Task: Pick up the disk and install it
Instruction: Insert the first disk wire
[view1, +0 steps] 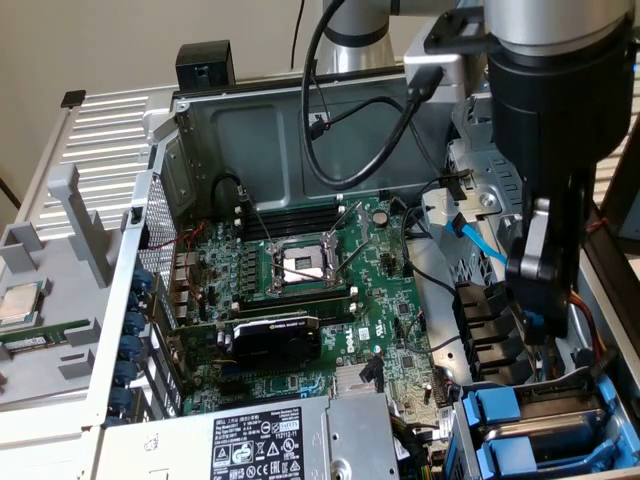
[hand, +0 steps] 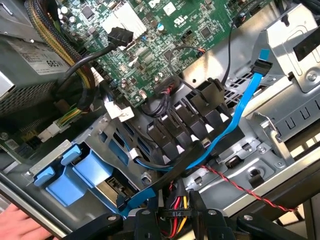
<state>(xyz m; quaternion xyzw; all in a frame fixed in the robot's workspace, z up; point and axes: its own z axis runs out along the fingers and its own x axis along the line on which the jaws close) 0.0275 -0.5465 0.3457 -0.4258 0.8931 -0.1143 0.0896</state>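
In the exterior view my gripper hangs pointing down inside the open computer case, just above the drive cage at the exterior view's right. Two bright blue carrier ends stick out of that cage. The disk sits in the cage behind the blue carrier handles, most of its metal body hidden. In the wrist view a blue data cable runs down to the gripper. A bundle of red, yellow and black wires lies right at the gripper too.
The green motherboard fills the case floor, with a black card and the grey power-supply box near the front. Black cables loop from the arm. Black connectors sit beside the cage. A person's hand rests at the case edge.
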